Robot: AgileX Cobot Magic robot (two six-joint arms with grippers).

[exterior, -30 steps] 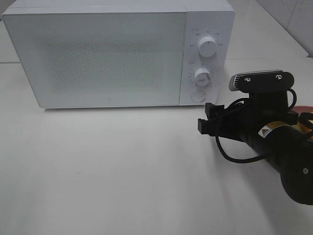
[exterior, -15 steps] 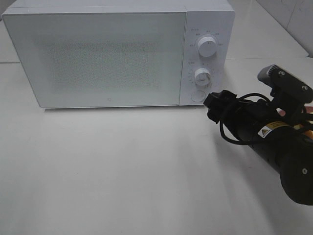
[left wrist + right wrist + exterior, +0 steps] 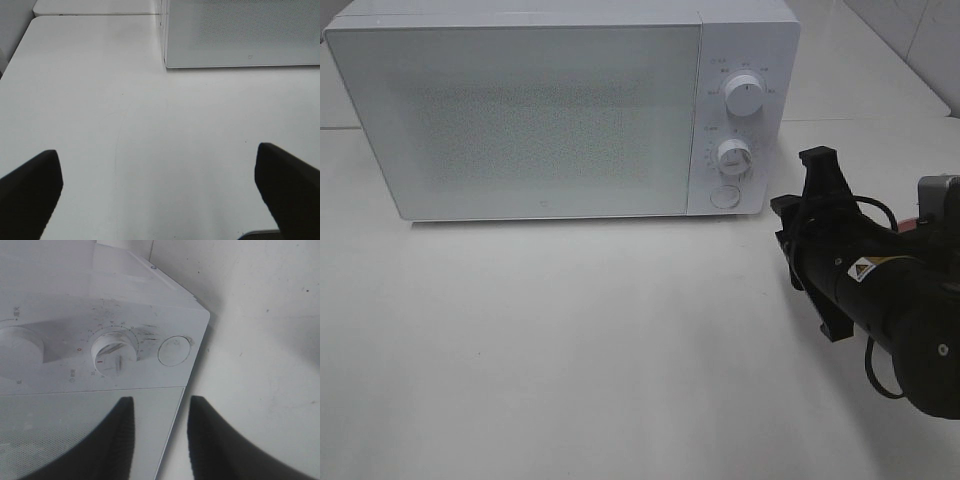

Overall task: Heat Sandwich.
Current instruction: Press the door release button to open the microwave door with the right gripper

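The right gripper [image 3: 161,405], jaws narrow and empty, faced the round button [image 3: 174,350] of the microwave [image 3: 520,120] just ahead, the wide-open left gripper [image 3: 156,150] lay farther off, and the sandwich was out of view.

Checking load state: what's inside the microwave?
Nothing can be seen inside. The microwave door is shut, and its speckled panel lets no view through in the exterior or wrist views, so the cavity and anything in it are hidden.
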